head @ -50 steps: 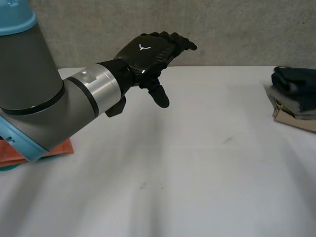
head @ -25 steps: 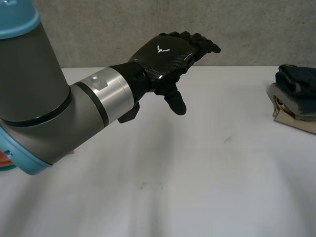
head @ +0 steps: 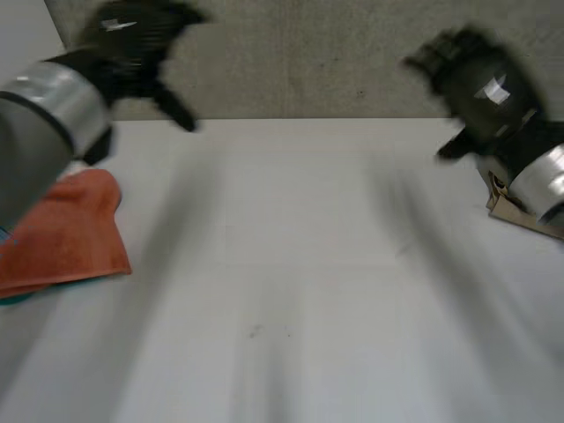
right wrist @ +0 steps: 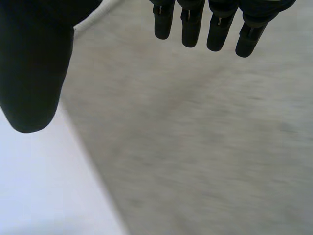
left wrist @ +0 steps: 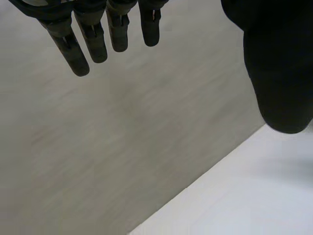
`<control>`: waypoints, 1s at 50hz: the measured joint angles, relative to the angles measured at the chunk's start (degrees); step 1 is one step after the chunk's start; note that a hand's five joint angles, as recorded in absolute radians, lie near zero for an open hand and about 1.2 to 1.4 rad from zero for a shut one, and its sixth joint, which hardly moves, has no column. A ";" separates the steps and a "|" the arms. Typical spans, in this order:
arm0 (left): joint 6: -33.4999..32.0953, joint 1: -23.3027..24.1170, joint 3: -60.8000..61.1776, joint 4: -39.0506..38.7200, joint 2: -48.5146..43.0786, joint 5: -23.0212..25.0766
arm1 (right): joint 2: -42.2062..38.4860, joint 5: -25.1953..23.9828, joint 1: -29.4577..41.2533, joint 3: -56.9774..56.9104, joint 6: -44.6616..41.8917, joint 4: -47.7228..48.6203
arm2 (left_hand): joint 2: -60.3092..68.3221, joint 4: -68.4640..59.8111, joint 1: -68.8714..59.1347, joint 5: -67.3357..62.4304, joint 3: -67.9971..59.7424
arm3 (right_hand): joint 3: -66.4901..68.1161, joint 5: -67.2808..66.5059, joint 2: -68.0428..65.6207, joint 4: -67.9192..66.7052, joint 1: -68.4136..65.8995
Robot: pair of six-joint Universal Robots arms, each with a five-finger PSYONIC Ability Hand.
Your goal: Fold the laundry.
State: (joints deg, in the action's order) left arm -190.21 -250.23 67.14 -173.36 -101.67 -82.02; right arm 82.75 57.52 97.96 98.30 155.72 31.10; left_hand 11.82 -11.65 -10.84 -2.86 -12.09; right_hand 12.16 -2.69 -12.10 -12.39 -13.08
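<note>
White surface [head: 291, 300] runs across the near part of the head view. At its left edge sits the laundry: an orange cloth [head: 66, 233], lying in a loose, rumpled heap. A bit of something teal [head: 12, 298] pokes out from under its near side; can't tell what that is. The left arm [head: 35, 123] passes just above the cloth without touching it.

Further back on the right, a tan folded piece [head: 515, 210] lies on the surface, mostly hidden behind the right arm [head: 545, 181]. It's well apart from the orange cloth, with the width of the surface between them.

Both hands are up in the air over the far edge. The left robot hand [head: 132, 35] is over the far-left corner. Its own wrist view shows its fingers [left wrist: 95, 39] straight and the thumb [left wrist: 279, 73] spread wide away from them, so it's open with nothing in it. The right robot hand [head: 480, 88] is over the far right, above the tan piece. Same deal in its wrist view: fingers [right wrist: 190, 24] extended, thumb [right wrist: 34, 63] off to the side, holding nothing.

Behind everything stands a plain grey wall [head: 300, 53].
</note>
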 measured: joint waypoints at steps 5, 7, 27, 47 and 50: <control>-8.12 -10.98 4.29 -0.16 -2.92 -4.57 | -0.52 -1.37 3.39 6.70 -2.67 -2.02 | 0.00 0.00 0.00 0.00 0.00 | 0.00 0.00 0.00 0.00 0.00; -13.86 -15.06 5.72 -0.58 -6.49 -5.92 | -1.44 -1.14 4.11 8.59 -4.59 -2.89 | 0.00 0.00 0.00 0.00 0.00 | 0.00 0.00 0.00 0.00 0.00; -27.11 -21.36 7.05 -14.43 -19.35 -9.36 | -6.01 3.70 3.53 11.45 -12.02 -5.52 | 56.01 -56.87 -49.95 -49.06 -54.87 | 0.00 0.00 0.00 0.00 0.00; -0.45 13.32 0.92 -12.74 -15.23 -1.30 | -2.73 11.02 1.49 10.70 -10.96 -6.67 | 56.42 -56.98 -49.95 -50.22 -55.49 | 0.00 0.00 0.00 0.00 0.00; 1.04 15.34 -0.74 -12.27 -21.45 -0.41 | -2.80 11.19 0.98 10.34 -10.78 -7.58 | 53.70 -54.97 -48.77 -49.01 -52.87 | 0.00 0.00 0.00 0.00 0.00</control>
State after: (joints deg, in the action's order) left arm -189.18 -234.89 66.41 -185.63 -123.12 -82.43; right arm 79.95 68.70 98.94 108.64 144.94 23.52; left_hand 65.52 -66.62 -59.60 -51.87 -64.96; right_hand 12.16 -2.69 -12.10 -12.39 -13.08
